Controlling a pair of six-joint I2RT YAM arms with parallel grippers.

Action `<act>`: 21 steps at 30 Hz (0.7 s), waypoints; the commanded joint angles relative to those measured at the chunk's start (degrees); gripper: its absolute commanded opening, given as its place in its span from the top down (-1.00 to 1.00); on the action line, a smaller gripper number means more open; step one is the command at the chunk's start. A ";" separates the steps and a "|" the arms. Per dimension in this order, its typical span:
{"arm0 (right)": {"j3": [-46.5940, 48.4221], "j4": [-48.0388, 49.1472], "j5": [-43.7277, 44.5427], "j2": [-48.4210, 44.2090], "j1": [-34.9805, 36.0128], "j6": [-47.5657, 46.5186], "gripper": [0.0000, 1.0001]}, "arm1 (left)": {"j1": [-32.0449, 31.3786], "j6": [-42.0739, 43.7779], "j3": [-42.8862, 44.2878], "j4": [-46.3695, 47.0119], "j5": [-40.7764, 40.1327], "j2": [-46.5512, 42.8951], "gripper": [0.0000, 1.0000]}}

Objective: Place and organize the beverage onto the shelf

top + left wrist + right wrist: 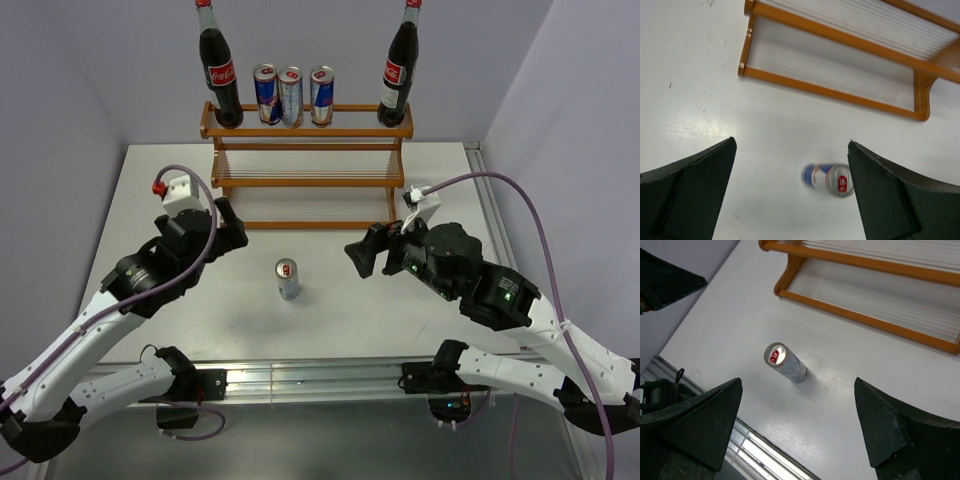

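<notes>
The reddish-brown shelf [306, 146] stands at the back of the white table. On its top tier stand two cola bottles [219, 66] [398, 66] at the ends and three slim cans [292, 95] between them. A fourth can [287, 278] stands upright on the table in front of the shelf; it also shows in the left wrist view [828, 178] and the right wrist view [785, 362]. My left gripper [228, 230] is open and empty, left of that can. My right gripper [362, 253] is open and empty, right of it.
The shelf's two lower tiers [308, 182] hold nothing. A metal rail [320, 378] runs along the table's near edge. Grey walls close in the back and sides.
</notes>
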 commanded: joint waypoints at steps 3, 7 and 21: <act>-2.08 2.55 -1.77 -0.83 -0.29 -0.77 -1.00 | -0.26 -2.06 -0.33 -8.44 9.72 -6.78 -0.99; -3.40 4.04 -0.28 -1.00 -0.29 -1.30 -1.00 | -0.26 -2.58 -0.51 -9.84 13.44 -6.87 -0.99; -6.57 3.52 0.50 -4.87 -0.29 1.78 -1.00 | -0.61 -2.94 2.74 -12.83 16.60 -1.69 -0.99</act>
